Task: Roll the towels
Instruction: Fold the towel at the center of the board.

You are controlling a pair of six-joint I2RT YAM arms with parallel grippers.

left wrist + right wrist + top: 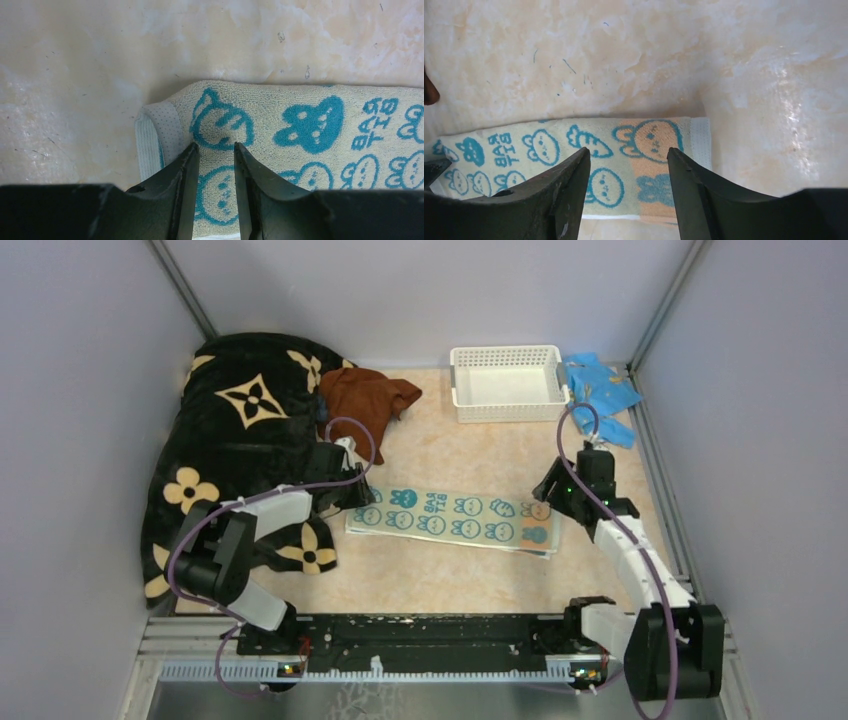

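Note:
A teal-and-white patterned towel [455, 517] lies flat as a long folded strip in the middle of the table. Its left end has a plain white hem [150, 145]; its right end has an orange patch [654, 150]. My left gripper [358, 490] is down at the left end, jaws part shut on the cloth between them. My right gripper [553, 492] hangs over the right end, jaws wide apart [629, 155] and empty. A rust-brown towel [365, 400] sits crumpled at the back, against the blanket.
A big black blanket with tan flowers [245, 430] fills the left side. A white basket [507, 380] stands at the back right, with a light-blue cloth [600, 390] beside it. Grey walls close in three sides.

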